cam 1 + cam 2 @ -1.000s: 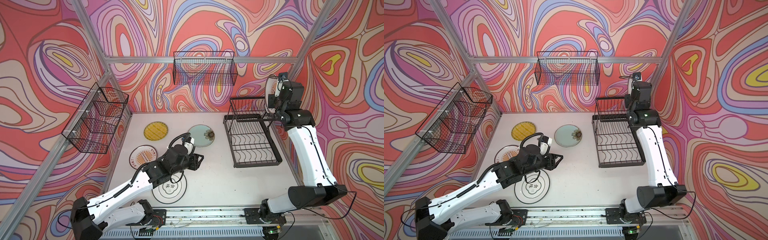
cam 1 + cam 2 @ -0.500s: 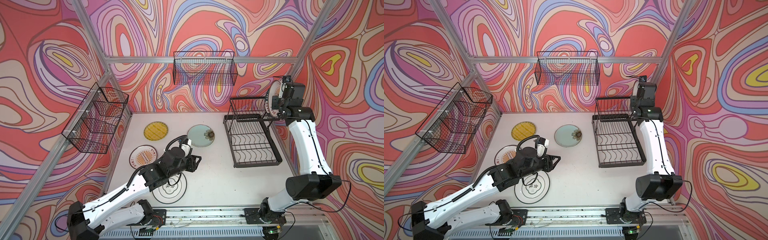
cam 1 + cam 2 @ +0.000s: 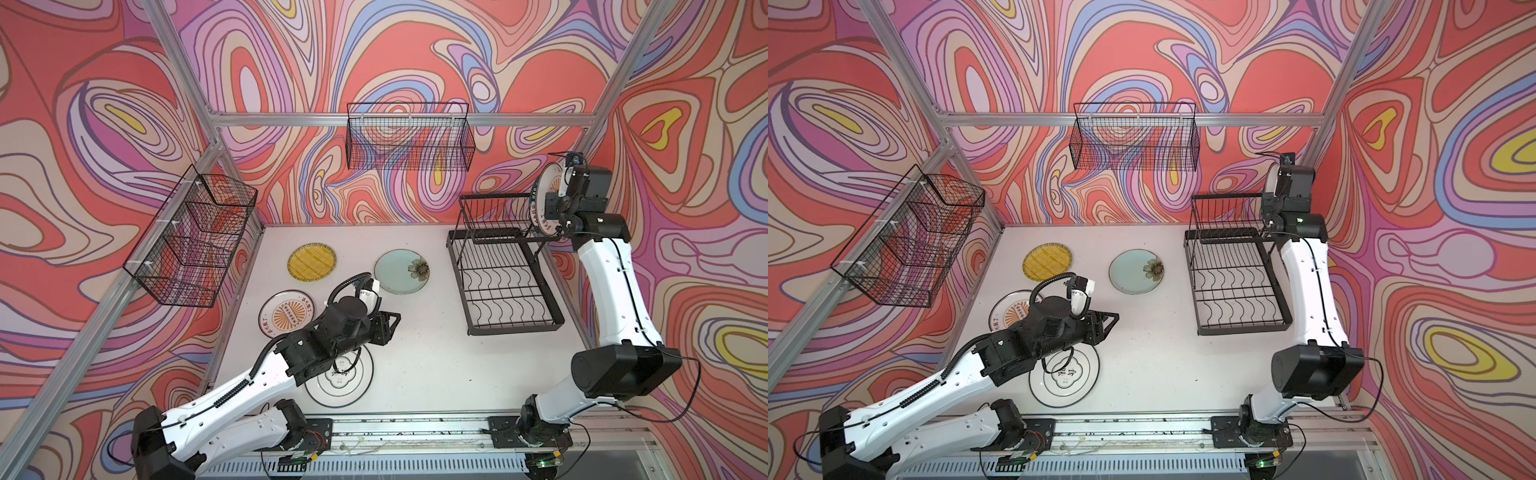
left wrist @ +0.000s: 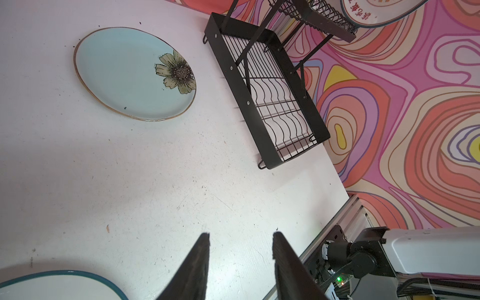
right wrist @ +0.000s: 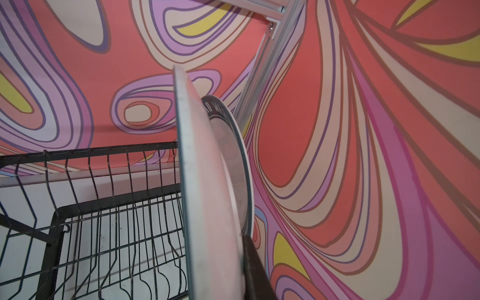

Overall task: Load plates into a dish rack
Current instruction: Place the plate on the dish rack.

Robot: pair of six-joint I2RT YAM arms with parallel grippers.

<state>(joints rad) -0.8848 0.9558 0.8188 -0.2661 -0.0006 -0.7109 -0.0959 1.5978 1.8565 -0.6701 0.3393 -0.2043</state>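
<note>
Clad in white shells with black joints; ribbed black hose along left arm, thin wire down right arm.

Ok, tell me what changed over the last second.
The right arm shifted, easing the sunburst plate in its shut right gripper slightly lower beside the dish rack's upper tier. The left arm drew back a little, left gripper open and empty. The four plates on the table stayed put.

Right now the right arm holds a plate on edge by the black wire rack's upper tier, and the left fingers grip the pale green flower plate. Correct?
No: the left fingers grip nothing. The left wrist view shows them apart over the tabletop, the round pale green flower plate lying flat, untouched.
</note>
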